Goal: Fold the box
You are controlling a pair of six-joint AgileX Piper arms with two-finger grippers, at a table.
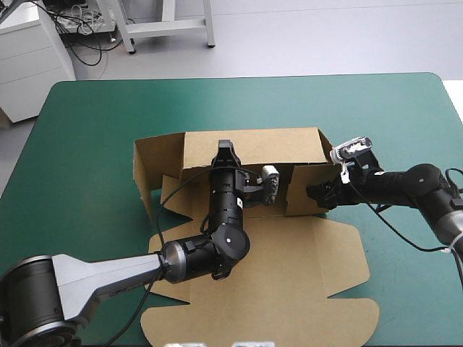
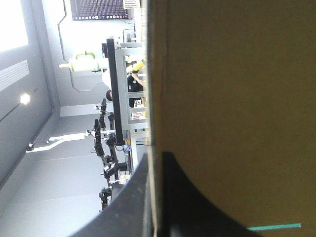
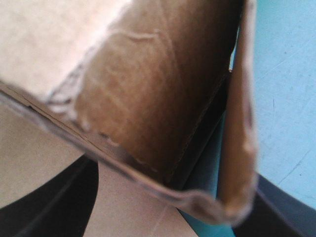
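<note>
The box [image 1: 289,253] lies in the middle of the teal-green tabletop [image 1: 87,144]. Its long back wall [image 1: 268,148] is raised and runs side to side, in line with the far edge, and the flat lid [image 1: 275,303] points toward the near edge. My left jaws are all but closed over the top of that back wall, with a black finger [image 2: 197,207] on each face of the board. My right jaws stand wide apart, straddling the short right-hand wall [image 1: 302,189], its bent board between them

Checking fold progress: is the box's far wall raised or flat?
Raised: the far wall of the box stands upright, left tool shut on its top edge.
</note>
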